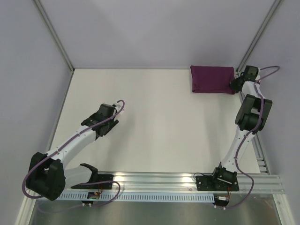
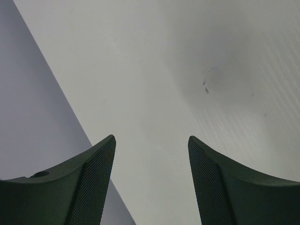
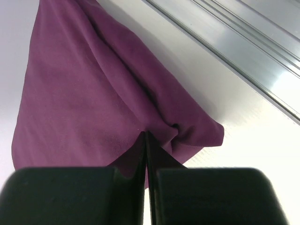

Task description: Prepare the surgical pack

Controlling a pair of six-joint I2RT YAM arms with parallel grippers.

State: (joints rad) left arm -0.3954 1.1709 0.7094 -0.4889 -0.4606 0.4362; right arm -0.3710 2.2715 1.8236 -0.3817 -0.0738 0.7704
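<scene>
Overhead view of a white table (image 1: 159, 126): a folded purple cloth (image 1: 212, 79) lies at about 1 o'clock, near the far right corner. The right gripper (image 1: 236, 84) sits at the cloth's 3 o'clock edge, jaws pressed together on a puckered fold of fabric (clearest from its wrist camera). The left gripper (image 1: 112, 110), around 8 o'clock, hovers over bare tabletop with its jaws spread and empty

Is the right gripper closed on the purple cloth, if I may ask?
Yes, the right gripper is shut with the purple cloth puckered between its tips.
</scene>
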